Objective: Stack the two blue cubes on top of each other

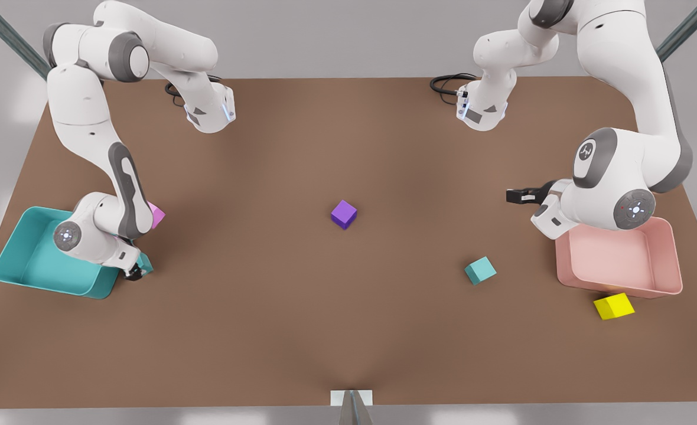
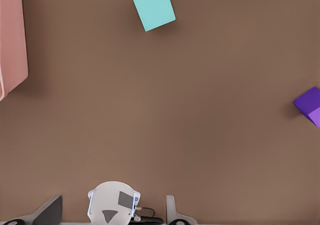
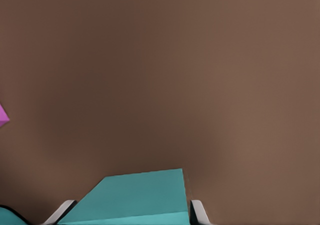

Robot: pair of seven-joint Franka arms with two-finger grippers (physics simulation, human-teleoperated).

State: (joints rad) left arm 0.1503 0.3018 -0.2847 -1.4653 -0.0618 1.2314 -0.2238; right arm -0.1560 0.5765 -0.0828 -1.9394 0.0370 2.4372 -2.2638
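I count two blue cubes. One (image 3: 132,197) sits between my right claw's (image 1: 137,270) fingers, which flank it, beside the teal bin (image 1: 12,254). The other (image 1: 480,270) lies on the counter (image 1: 348,330), well apart from my left claw (image 1: 517,196), whose fingers are spread.

pink cube (image 1: 157,215) half behind arm, purple cube (image 2: 310,105) cut off

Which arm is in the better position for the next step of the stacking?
The right gripper: beside the teal bin, its jaws flank one blue cube. The left gripper hangs away from the other blue cube.
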